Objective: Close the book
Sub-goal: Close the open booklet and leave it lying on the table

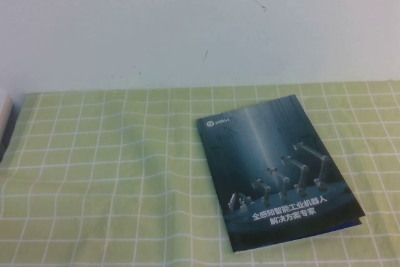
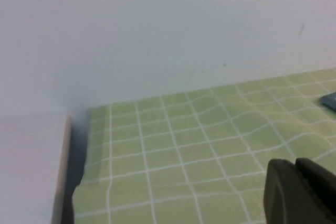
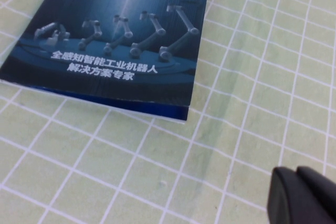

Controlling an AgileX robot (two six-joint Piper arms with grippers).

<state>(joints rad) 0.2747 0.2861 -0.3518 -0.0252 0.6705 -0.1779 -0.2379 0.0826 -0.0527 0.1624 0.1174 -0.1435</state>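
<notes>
book (image 1: 277,174) flat, glossy; claws (image 2: 302,192) (image 3: 304,195) over cloth (image 1: 125,173)

A green checked cloth (image 1: 112,173) is lying slightly rippled in even light, while a white wall (image 1: 187,23), faintly scuffed, is rising just behind it.

Soft, even, slightly hazy light; faint shadows, mild blur.

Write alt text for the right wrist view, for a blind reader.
A closed dark-blue book with pictured robot arms lies flat on green checked cloth. The right gripper hovers over cloth beside it; the left gripper, outside this view, hangs over cloth elsewhere.
</notes>
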